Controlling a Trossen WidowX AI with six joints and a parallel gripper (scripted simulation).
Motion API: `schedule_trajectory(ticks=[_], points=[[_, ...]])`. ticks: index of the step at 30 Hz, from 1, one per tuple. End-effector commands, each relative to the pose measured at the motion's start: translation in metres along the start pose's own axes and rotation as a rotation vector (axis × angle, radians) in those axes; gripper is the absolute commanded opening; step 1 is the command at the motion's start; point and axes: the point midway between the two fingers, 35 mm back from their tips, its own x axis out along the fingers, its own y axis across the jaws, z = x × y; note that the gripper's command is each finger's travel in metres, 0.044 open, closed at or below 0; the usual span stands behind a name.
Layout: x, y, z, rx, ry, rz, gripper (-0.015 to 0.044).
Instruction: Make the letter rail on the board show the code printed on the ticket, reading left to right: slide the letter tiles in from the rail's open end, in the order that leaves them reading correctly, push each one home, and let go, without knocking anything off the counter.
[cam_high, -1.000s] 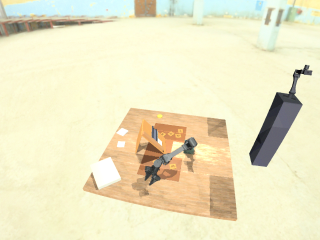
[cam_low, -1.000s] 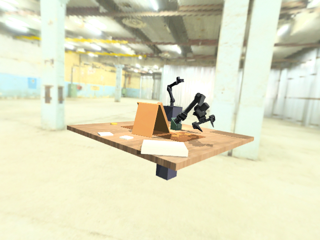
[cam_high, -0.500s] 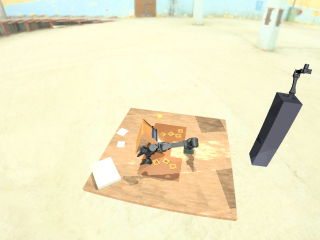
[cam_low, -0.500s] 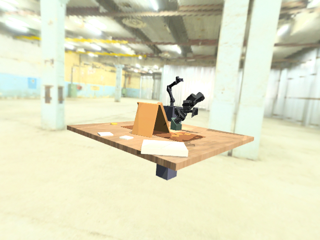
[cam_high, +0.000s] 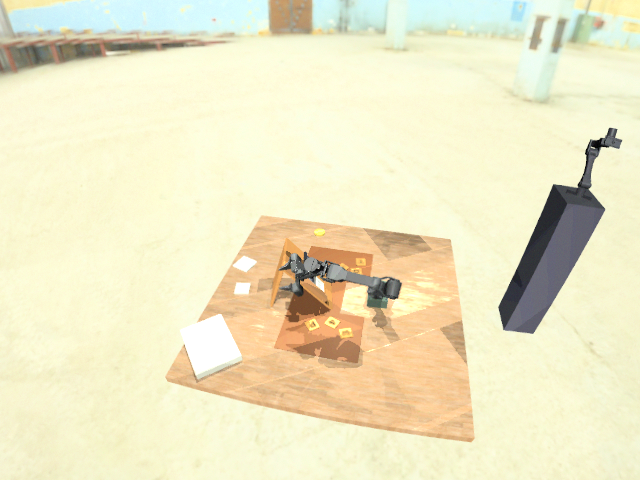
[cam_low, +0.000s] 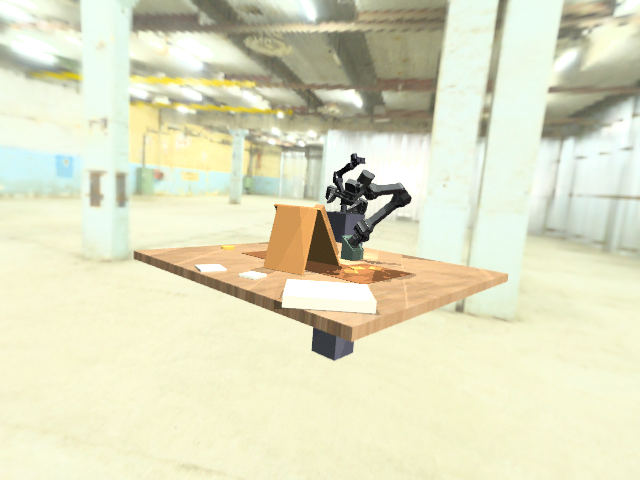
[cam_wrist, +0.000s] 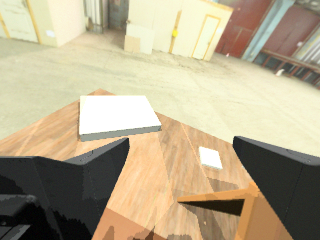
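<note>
The orange folded board (cam_high: 277, 289) (cam_low: 289, 237) (cam_wrist: 265, 220) stands like a tent on the reddish mat (cam_high: 294, 341). My gripper (cam_high: 282, 279) (cam_wrist: 179, 141) is open and empty, above the board. The arm hides much of the board's rail side; only a white patch (cam_high: 319, 283) shows there, and I cannot read a code. Three yellow letter tiles lie on the mat's near part: one tile (cam_high: 312, 324), a second (cam_high: 332, 322) and a third (cam_high: 345, 332). More tiles lie on the far part, such as this tile (cam_high: 360, 261), partly behind the arm. Their letters are unreadable.
A thick white slab (cam_high: 210, 346) (cam_low: 328, 296) (cam_wrist: 117, 115) lies near the counter's corner. Two thin white cards (cam_high: 244, 263) (cam_high: 241, 288) lie behind the board. A yellow disc (cam_high: 319, 232) (cam_low: 227, 247) lies near the far edge. A dark pedestal (cam_high: 550, 258) carries another arm beyond the counter.
</note>
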Motion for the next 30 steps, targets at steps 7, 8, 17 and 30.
schedule_trajectory(ticks=[7,8,17,30], points=[[-0.055,-0.095,-0.017,-0.138,0.046,-0.238,0.0440],[-0.061,-0.104,-0.021,-0.144,0.056,-0.263,0.0440],[-0.092,-0.150,-0.106,-0.105,0.273,-0.249,0.0440],[-0.175,-0.127,-0.260,0.246,0.302,0.023,0.0440]])
